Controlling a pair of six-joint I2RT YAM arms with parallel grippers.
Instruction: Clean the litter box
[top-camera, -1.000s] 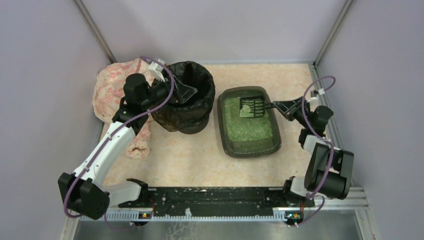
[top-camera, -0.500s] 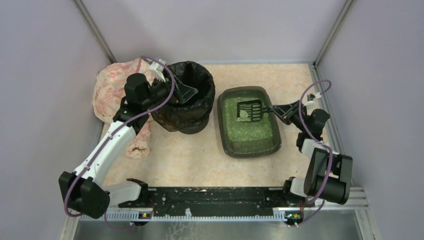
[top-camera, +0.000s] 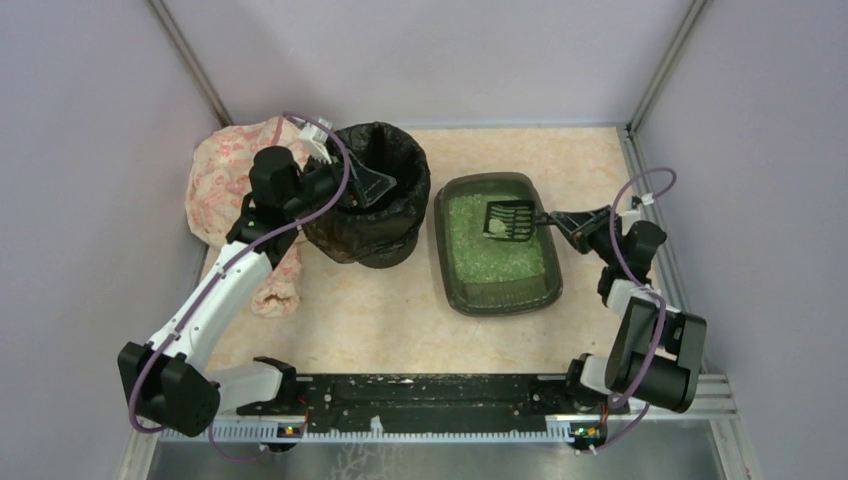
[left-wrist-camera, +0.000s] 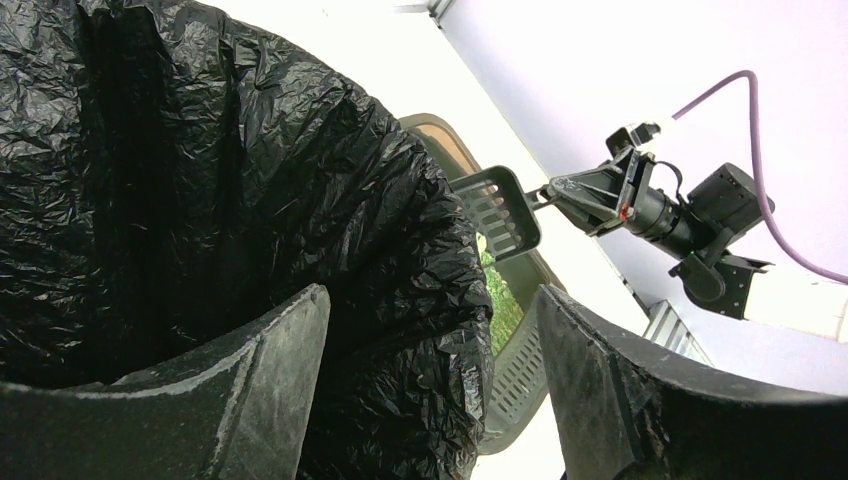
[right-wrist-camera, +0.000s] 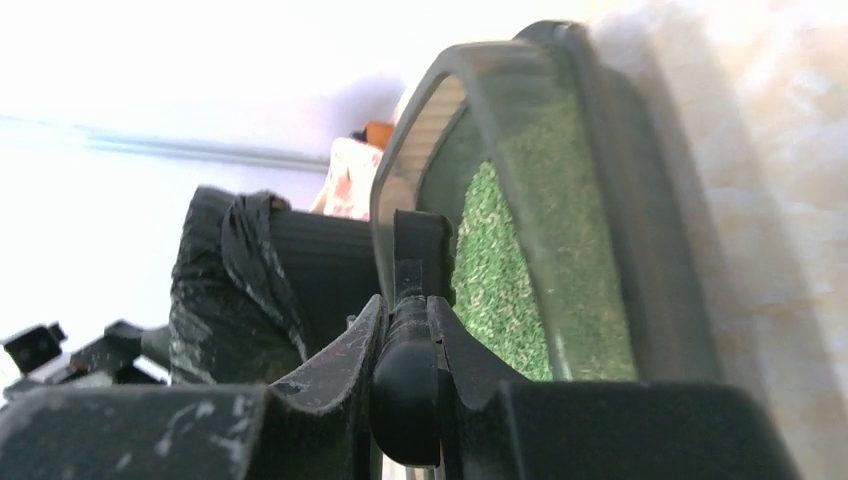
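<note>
The litter box (top-camera: 448, 288), a dark tray of green litter, lies right of centre; it also shows in the right wrist view (right-wrist-camera: 600, 150) and the left wrist view (left-wrist-camera: 520, 385). My right gripper (top-camera: 556, 220) is shut on the handle of a black slotted scoop (top-camera: 508, 220), which it holds over the box's far half with a small pale clump on it. The handle shows clamped between the jaws (right-wrist-camera: 405, 330). My left gripper (top-camera: 365, 186) is open, its fingers astride the left wall of the round bin lined with a black bag (top-camera: 385, 225), with the bag (left-wrist-camera: 400, 300) between them.
A pink patterned cloth bag (top-camera: 225, 190) lies left of the bin, behind my left arm. Lilac walls close in the far, left and right sides. A black rail (top-camera: 430, 395) runs along the near edge.
My right gripper has shifted the scoop slightly over the litter, a little nearer then back to the right. The pale clump on it looks smaller. The left arm has not moved.
</note>
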